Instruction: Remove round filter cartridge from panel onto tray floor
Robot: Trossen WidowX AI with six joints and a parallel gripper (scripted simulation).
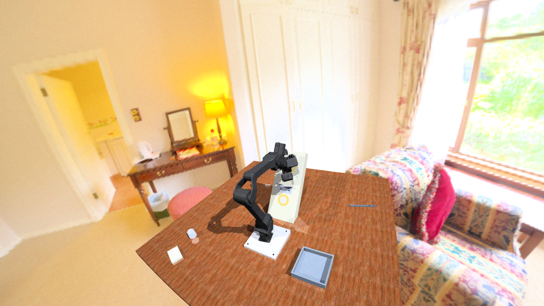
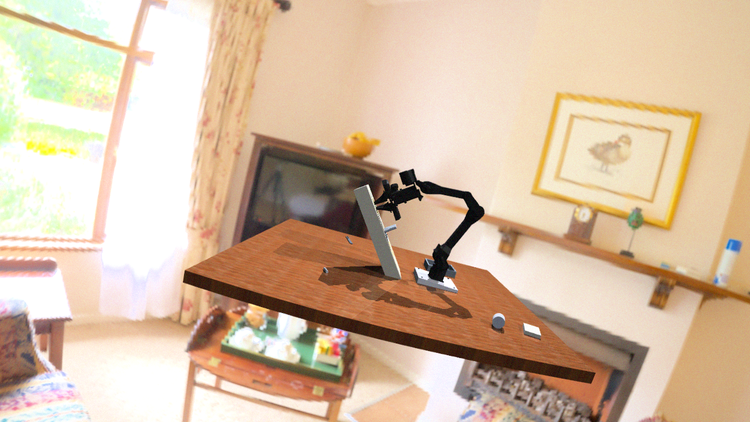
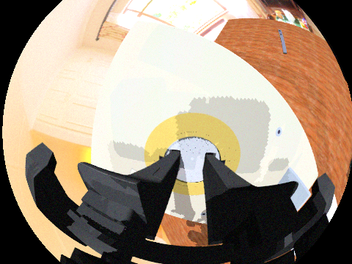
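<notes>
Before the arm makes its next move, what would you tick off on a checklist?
1. Grip: the gripper's fingers stand apart at the face of the grey round cartridge, within its rim. Ok.
2. Cartridge free of the yellow ring on the panel: cannot tell, the fingers hide the joint.
3. Tray open side up near the robot's base, nothing seen in it. Ok.
4. Grey peg sticking out of the panel sits below the gripper, apart from it. Ok.
5. Cartridge resting on the tray floor, gripper open: not ok, not yet done.
</notes>
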